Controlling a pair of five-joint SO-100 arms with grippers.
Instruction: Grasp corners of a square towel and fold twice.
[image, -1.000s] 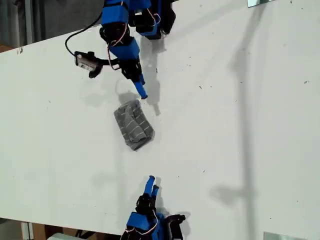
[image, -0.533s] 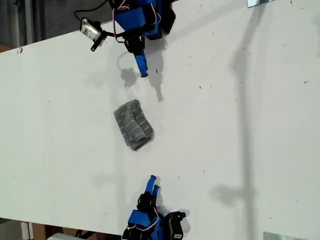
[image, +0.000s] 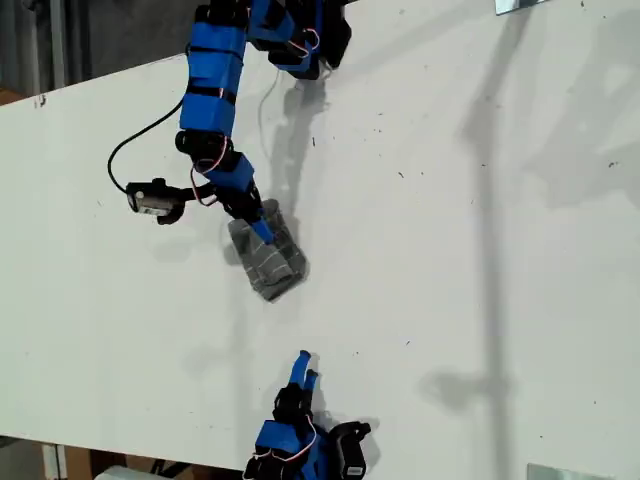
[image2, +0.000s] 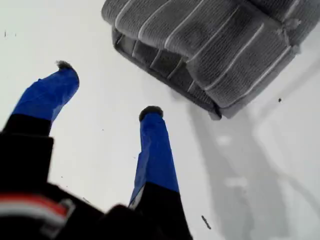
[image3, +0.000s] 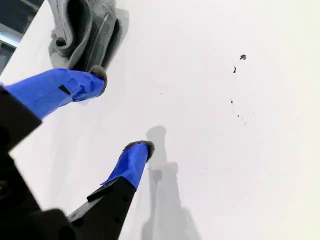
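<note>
The towel, dark grey with thin pale stripes, lies folded into a small thick bundle on the white table. Its corners are tucked into the layers and I cannot single them out. My second gripper reaches down from the exterior view's top toward the towel's upper end. It is open, with both fingertips clear of the towel. My first gripper sits near the exterior view's bottom edge, open and empty, a short way from the towel's layered edge.
The second arm's camera module hangs on a black cable at the exterior view's left of the towel. Arm bases stand at the table's top edge and bottom edge. Long shadows cross the table on the exterior view's right.
The second arm pulled back toward its base, then swung out again and came toward the towel's upper end. The first arm and the towel have not moved.
</note>
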